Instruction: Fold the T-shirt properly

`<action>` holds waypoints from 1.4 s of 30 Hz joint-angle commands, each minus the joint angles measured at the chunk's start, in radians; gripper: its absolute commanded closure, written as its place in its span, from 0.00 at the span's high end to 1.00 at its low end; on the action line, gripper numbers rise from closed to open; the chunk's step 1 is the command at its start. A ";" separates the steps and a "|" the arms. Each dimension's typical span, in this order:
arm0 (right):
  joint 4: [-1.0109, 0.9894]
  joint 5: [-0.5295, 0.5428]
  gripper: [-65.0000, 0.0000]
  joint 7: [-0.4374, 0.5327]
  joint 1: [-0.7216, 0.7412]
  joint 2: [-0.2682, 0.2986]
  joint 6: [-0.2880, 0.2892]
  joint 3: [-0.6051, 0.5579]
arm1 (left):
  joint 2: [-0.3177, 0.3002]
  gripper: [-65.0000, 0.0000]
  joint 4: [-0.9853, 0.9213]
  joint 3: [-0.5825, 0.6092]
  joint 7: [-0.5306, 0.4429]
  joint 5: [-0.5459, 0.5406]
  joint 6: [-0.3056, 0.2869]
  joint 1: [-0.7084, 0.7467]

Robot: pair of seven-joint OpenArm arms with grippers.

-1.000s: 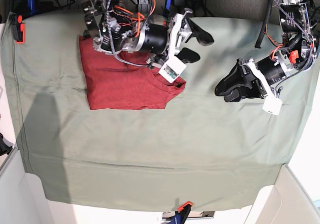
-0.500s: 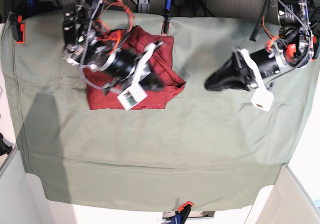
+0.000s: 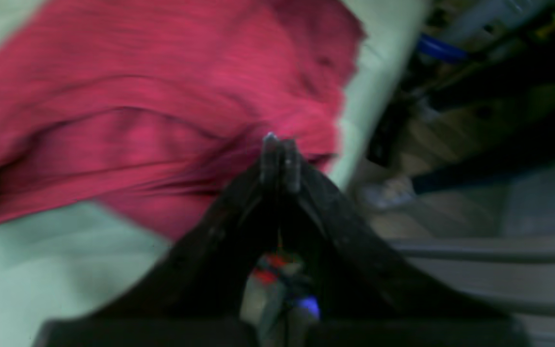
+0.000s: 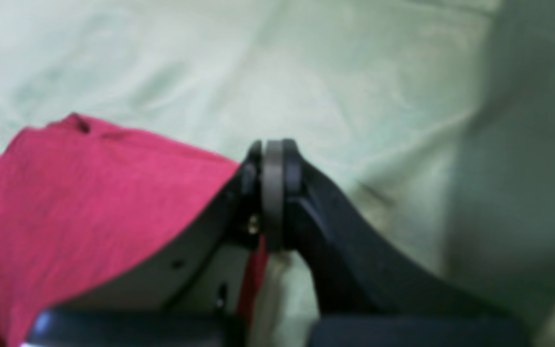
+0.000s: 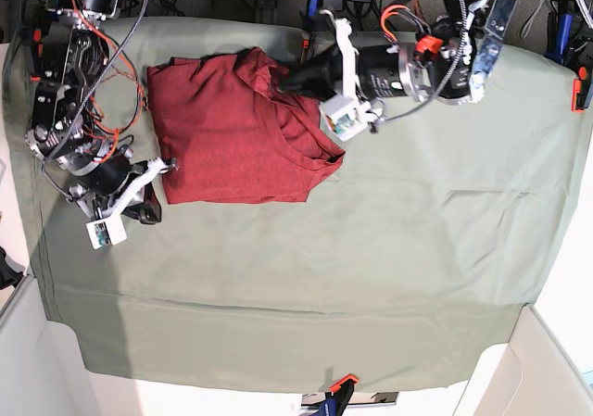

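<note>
Currently the T-shirt [image 5: 236, 129] is seen lying on the sage-green cloth sheet [image 5: 417, 249] that covers the worktop, partly folded into a rough rectangle, with a rumpled upper layer bunched toward its far corner.

The left gripper [image 5: 295, 80] is placed at that bunched corner. In the left wrist view its fingers [image 3: 271, 161] are pressed together with no gap, and the red fabric is seen directly ahead of the tips and spreading away to their left; whether a fold of cloth is pinched between them cannot be told, because the picture is blurred.

The right gripper [image 5: 148, 214] is found at the opposite, near corner of the garment. In the right wrist view [image 4: 272, 166] its fingers are likewise clenched, and a thin strip of red appears between them lower down, so an edge may be held, though this cannot be confirmed. The shirt lies to the left of these fingers, close beside them.

The long axis of the folded shirt is judged to run roughly from one gripper toward the other. The loose, rumpled layer is nearer the left arm, so the next smoothing or folding pull is judged to fall to that arm, with the fabric to be drawn across toward the right gripper's corner.
</note>
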 commanded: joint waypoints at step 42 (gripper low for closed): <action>-0.223 0.032 0.00 0.039 0.126 0.011 0.008 0.002 | -0.130 0.00 -0.243 0.070 -0.076 0.122 -0.006 -0.128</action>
